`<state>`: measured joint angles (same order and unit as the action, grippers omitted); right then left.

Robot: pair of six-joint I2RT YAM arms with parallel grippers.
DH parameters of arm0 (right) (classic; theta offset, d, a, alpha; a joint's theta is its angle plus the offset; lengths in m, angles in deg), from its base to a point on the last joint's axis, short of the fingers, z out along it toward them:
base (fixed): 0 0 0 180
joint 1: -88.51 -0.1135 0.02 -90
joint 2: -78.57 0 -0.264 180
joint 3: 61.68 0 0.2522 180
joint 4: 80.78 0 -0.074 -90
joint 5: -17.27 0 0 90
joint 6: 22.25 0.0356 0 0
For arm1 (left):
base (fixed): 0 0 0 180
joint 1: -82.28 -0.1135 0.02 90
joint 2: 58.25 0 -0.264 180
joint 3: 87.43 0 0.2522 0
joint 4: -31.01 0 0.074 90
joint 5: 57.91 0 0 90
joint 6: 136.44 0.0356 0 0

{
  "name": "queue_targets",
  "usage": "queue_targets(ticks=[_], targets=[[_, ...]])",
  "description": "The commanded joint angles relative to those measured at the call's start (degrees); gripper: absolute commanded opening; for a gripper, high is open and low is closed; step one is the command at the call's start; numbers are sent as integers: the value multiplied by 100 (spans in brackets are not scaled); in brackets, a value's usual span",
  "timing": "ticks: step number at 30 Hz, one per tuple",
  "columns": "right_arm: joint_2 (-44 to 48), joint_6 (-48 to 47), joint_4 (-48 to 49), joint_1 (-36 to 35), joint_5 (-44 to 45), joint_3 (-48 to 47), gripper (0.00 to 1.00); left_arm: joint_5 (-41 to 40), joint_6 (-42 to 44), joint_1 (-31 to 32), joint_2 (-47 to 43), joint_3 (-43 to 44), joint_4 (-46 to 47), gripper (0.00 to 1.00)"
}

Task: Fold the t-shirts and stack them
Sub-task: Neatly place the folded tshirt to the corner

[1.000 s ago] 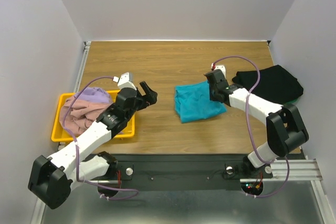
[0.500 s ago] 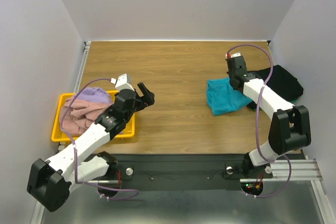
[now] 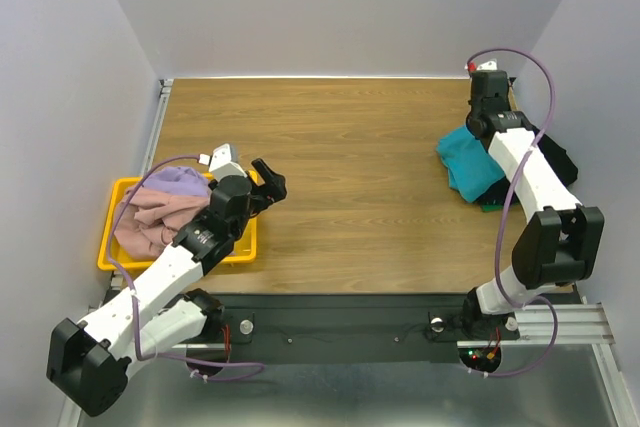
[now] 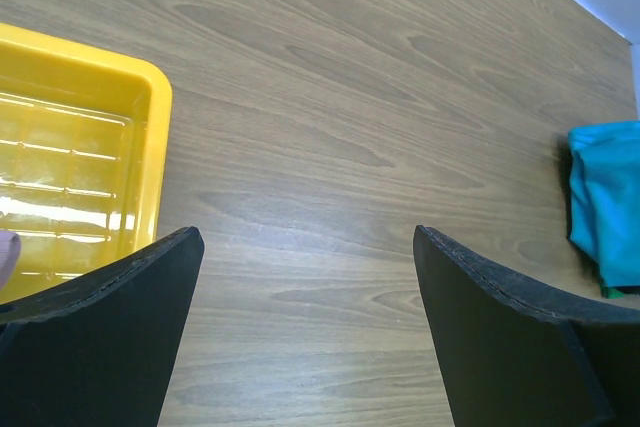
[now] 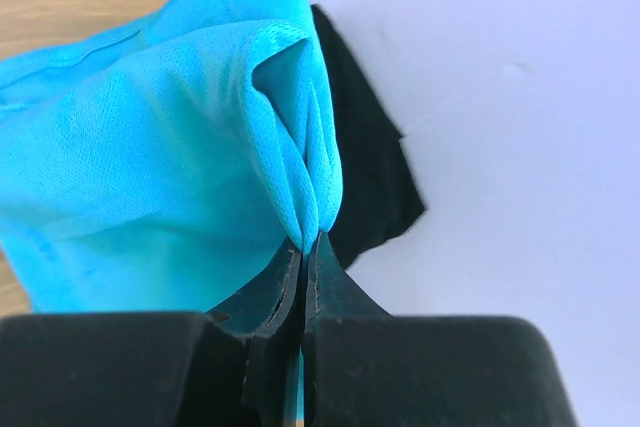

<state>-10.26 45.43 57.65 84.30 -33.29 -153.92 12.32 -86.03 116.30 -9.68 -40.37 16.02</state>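
Right wrist view: the teal t-shirt [image 5: 150, 147] is pinched by a fold in the closed right gripper [image 5: 303, 257], over the black t-shirt [image 5: 365, 157], perhaps touching it. The left gripper [image 4: 305, 247], open and empty, is well apart near the yellow tray [image 4: 150, 97].

Teal t-shirt [image 3: 462, 163] overlapping black t-shirt [image 3: 563, 159] at far right, pink t-shirt [image 3: 150, 223] heaped in yellow tray [image 3: 108, 249]

Lab test cell, white walls [image 3: 330, 7], wooden table [image 3: 350, 147]
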Motion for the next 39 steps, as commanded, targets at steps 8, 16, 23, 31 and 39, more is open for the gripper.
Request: queue_targets(ticks=[8,16,23,31,39], targets=[[77,-597,162,227,126,-695,0,-299,4,-27,-252,-122,132,99],[-186,-571,162,657,-139,-537,0,-370,-13,-45,-217,-104,0,99],[-915,-501,171,1185,-147,-800,0,-396,-22,-53,-173,-96,-52,99],[-1978,-571,504,1686,54,-1274,0,-475,-48,-80,-200,-87,-131,99],[-2585,-755,715,1923,125,-1653,2,-572,-57,-106,-147,-43,-184,99]])
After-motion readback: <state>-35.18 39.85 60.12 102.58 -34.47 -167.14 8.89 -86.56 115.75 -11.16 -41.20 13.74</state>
